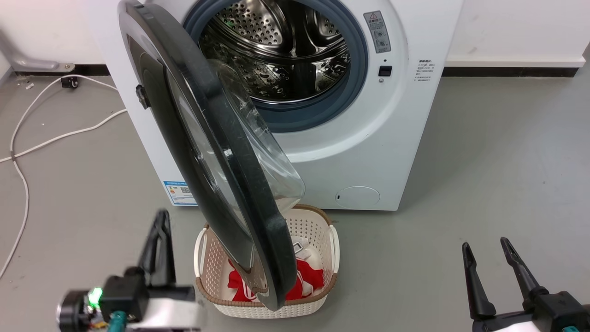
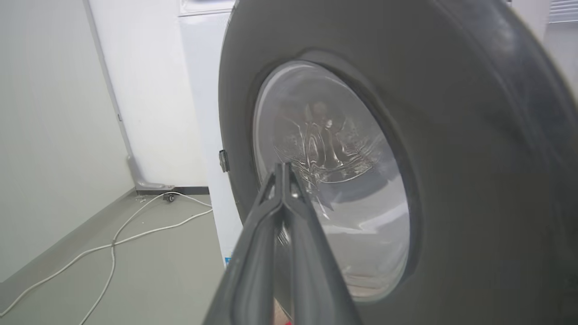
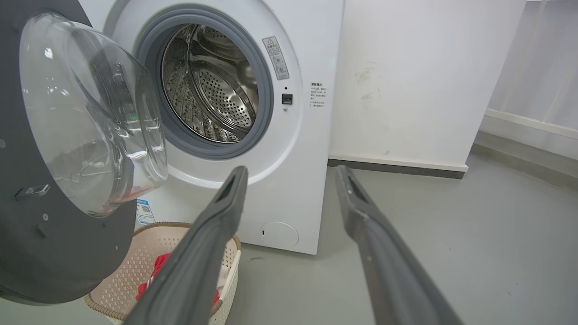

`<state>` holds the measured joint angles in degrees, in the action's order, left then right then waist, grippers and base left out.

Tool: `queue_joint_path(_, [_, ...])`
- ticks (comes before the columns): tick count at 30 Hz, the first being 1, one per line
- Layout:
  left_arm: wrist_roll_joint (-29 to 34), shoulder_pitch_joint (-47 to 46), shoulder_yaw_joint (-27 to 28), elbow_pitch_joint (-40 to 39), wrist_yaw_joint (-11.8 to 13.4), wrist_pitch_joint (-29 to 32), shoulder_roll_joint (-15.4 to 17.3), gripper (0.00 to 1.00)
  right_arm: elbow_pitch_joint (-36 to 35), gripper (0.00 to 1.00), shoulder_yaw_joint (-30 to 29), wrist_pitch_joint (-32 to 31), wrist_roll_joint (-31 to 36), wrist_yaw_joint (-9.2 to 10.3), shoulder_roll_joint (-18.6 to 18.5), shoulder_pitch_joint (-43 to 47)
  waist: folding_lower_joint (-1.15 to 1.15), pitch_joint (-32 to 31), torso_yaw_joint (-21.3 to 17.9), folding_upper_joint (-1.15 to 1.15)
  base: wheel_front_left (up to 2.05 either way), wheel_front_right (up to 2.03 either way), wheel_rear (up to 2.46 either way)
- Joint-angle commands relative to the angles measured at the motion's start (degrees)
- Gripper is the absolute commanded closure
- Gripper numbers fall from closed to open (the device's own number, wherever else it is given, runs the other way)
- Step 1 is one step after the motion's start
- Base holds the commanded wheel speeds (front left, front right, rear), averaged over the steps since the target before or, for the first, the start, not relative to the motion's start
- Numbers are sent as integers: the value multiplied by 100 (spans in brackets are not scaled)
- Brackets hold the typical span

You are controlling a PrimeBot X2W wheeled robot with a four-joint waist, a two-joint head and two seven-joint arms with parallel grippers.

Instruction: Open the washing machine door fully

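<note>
Just ahead and to the right of your left gripper [image 1: 161,217] stands the washing machine door [image 1: 216,152], swung out from the washing machine [image 1: 368,152] behind it. Its outer face is turned toward that gripper's fingers, and its window bulges away toward the drum [image 1: 281,50]. Under the door's lower edge, right of the left gripper, a basket [image 1: 334,251] sits on the floor [image 1: 484,152] before the machine, with clothes [image 1: 306,279] in it. Left of that gripper, a cable [image 1: 64,135] lies across the floor. Your right gripper [image 1: 485,243] is well right of the basket — the machine's front lies ahead of it, to its left.
</note>
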<state>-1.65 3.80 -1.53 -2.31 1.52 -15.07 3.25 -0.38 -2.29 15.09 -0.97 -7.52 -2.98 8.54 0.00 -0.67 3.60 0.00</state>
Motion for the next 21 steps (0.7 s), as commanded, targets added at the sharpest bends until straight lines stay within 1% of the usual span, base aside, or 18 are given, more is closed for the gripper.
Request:
queue_joint_path(1, [55, -180, 72, -230, 20, -16, 21, 100, 2, 0, 10, 11, -9, 6, 19, 31, 0, 8, 11, 0, 0, 0, 0])
queue_joint_path(4, [101, -424, 126, -658, 4, -15, 76, 100, -2, 0, 18, 11, -9, 6, 19, -1, 0, 23, 23, 0, 0, 0, 0])
queue_joint_path(5, [192, -669, 61, -1167, -23, -15, 103, 100, 1, 0, 44, 11, -15, 6, 19, -20, 0, 36, 34, 0, 0, 0, 0])
queue_joint_path(6, [231, -765, 11, -1332, -44, -15, 124, 100, 2, 0, 55, 11, -18, 6, 19, -24, 0, 41, 37, 0, 0, 0, 0])
queue_joint_path(11, [392, -1132, -515, -2068, -147, -14, 116, 100, 17, 0, 121, 11, -41, 6, 18, -27, 0, 62, 30, 0, 0, 0, 0])
queue_joint_path(14, [418, -1280, -807, -2228, -223, -15, 116, 100, 20, 0, 148, 11, -48, 6, 18, -36, 0, 77, 17, 0, 0, 0, 0])
queue_joint_path(21, [414, -1604, -1969, -2380, -446, -15, 57, 100, 31, 0, 198, 11, -61, 6, 18, -57, 0, 118, -26, 0, 0, 0, 0])
